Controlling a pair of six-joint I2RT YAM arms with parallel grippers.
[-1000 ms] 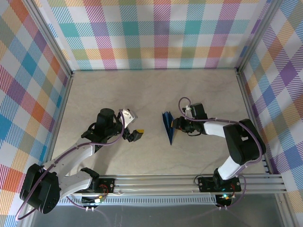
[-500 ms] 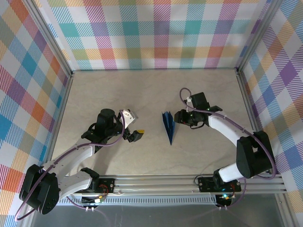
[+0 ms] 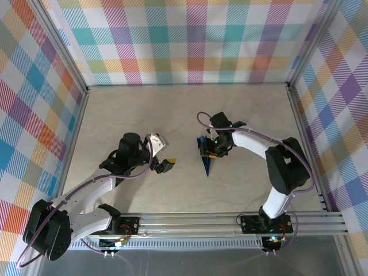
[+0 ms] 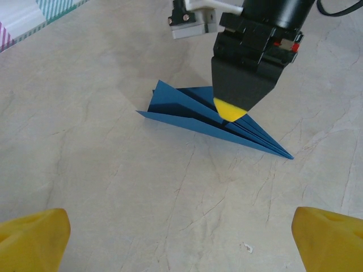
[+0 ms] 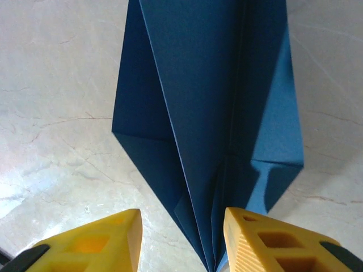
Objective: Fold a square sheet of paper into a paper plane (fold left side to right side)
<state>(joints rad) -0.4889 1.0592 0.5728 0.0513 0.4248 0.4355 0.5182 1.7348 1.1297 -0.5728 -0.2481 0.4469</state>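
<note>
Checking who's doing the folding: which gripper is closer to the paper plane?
Right. The right gripper hangs over the paper plane, jaws open astride its folds; the left gripper sits open, off to its left.

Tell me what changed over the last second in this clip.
The right gripper swung in from the right of the paper plane and now stands over its far half, jaws apart, straddling the centre folds. Nothing was picked up. The plane lies where it was; the left gripper did not move, jaws wide open.
</note>
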